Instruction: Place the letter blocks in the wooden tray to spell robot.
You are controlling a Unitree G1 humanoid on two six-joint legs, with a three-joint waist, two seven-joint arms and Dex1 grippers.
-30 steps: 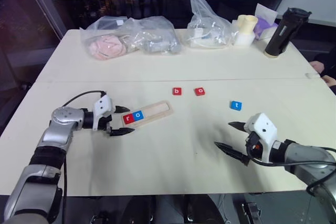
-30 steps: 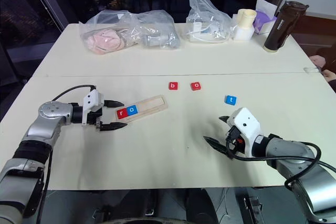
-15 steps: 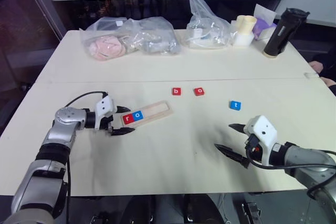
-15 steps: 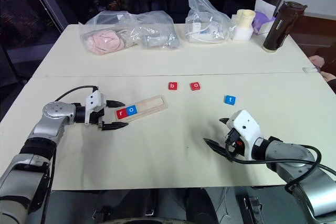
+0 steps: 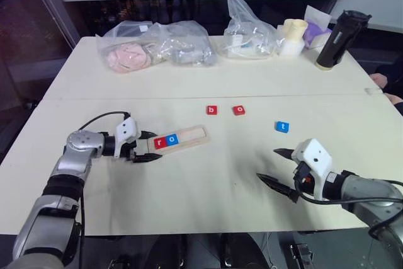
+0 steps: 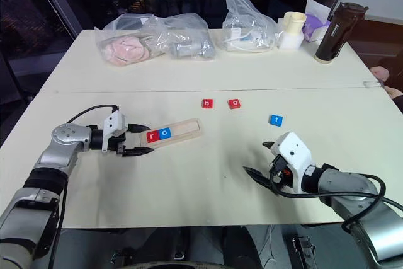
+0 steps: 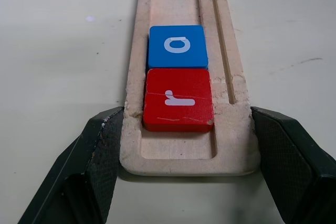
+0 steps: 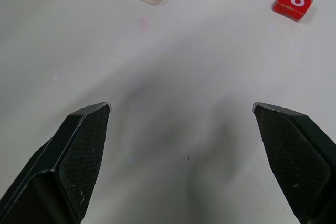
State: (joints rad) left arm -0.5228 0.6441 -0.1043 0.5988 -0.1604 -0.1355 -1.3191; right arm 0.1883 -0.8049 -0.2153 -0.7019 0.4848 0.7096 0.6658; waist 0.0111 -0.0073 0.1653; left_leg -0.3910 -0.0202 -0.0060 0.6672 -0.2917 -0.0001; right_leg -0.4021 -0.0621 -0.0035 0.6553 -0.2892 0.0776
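Wooden tray [image 7: 184, 156] end pinched by left claw [image 5: 143, 149], low, level

Five letter blocks [image 5: 166, 141], one wooden tray [image 5: 189, 137], three plastic bags [image 5: 157, 42], one dark bottle [image 5: 334, 39]

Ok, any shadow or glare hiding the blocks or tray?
Left wrist view: even light; the r block and o block in the wooden tray read cleanly. Right wrist view: soft shadow on the table between the right gripper's open fingers, covering no block. Left eye view: no glare on the loose blocks.
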